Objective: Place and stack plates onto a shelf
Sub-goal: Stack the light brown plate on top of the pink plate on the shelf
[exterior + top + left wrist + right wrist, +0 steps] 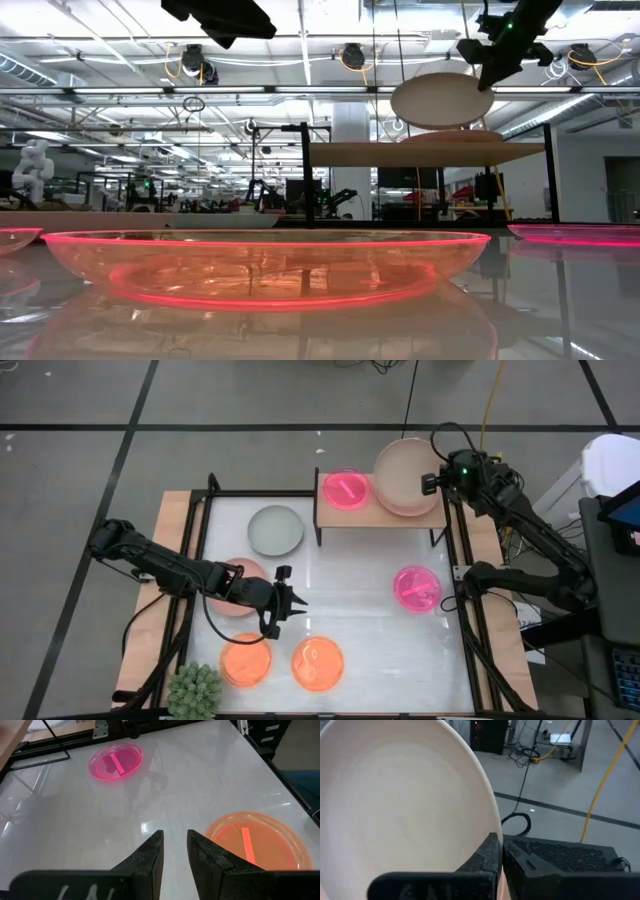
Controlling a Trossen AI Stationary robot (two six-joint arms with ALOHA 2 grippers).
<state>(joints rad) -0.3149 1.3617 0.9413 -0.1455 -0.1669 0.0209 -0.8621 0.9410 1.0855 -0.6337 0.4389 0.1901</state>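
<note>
My right end effector pinched the beige plate by its rim above the shelf at the counter's far edge. Left end effector hovered mid-counter, fingers narrowly parted, empty.

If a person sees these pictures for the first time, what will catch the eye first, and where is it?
Most striking is the large beige plate that the right gripper holds by its rim above the shelf, with a glowing magenta plate on the shelf's other half. Next come the two bright orange plates at the near edge of the table, close to the open left gripper hovering over the tabletop.
</note>
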